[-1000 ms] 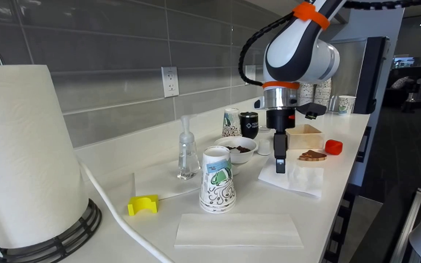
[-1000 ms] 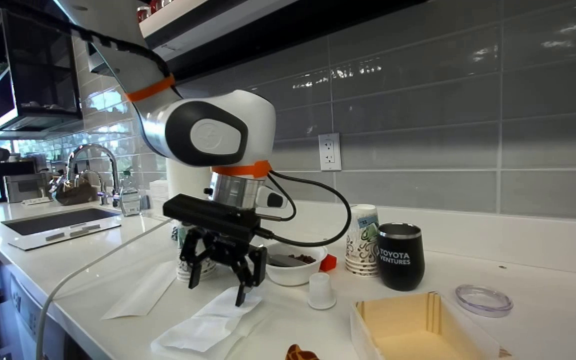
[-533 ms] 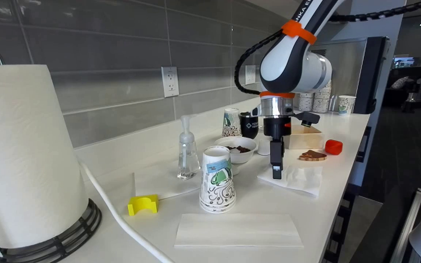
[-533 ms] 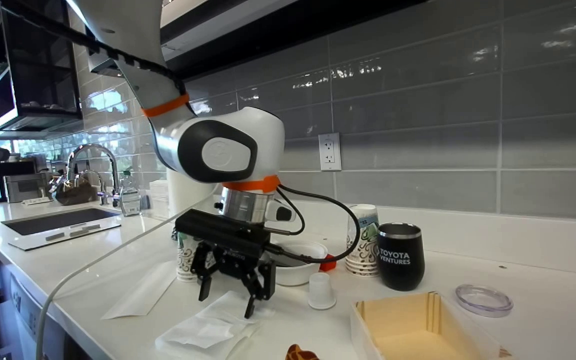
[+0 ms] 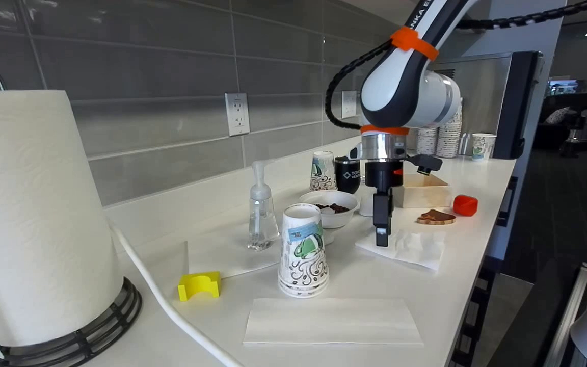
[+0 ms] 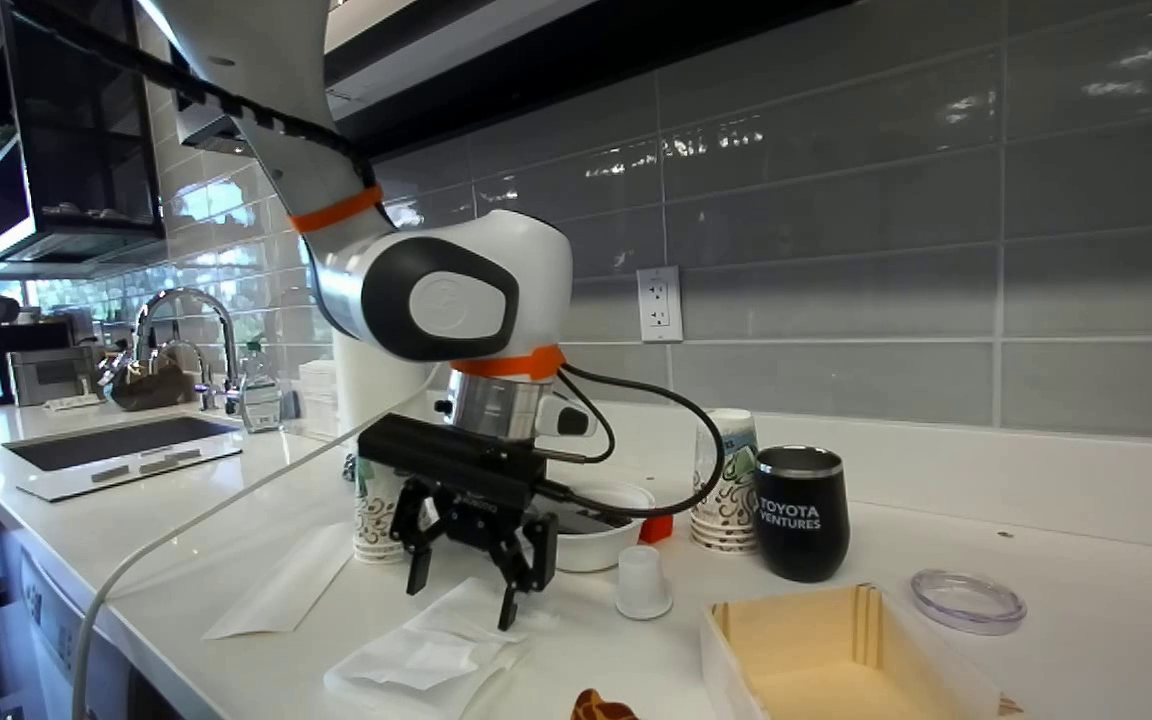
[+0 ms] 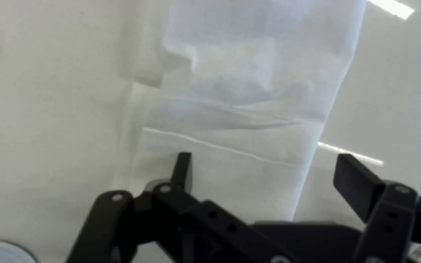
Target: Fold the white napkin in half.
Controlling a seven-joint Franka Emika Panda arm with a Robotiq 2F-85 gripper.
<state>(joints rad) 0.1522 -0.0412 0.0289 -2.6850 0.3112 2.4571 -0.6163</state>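
Napkin (image 7: pixel 239 91), white, thin and crinkled, lies on the desk (image 5: pixel 372 285). The jaws are spread wide by its end nearest the wall (image 6: pixel 836 200). In the wrist view, one jaw is over the napkin, the other past its side edge. I can't tell if they touch it. Near it are a white bowl (image 5: pixel 338 221) of dark bits (image 5: pixel 338 208), an upside-down white cup (image 6: pixel 642 582) and a stack of patterned paper cups (image 5: pixel 302 255). Farther out are a black Toyota Ventures tumbler (image 6: pixel 801 540), a yellow block (image 5: pixel 191 283) and a big paper towel roll (image 5: pixel 38 214).
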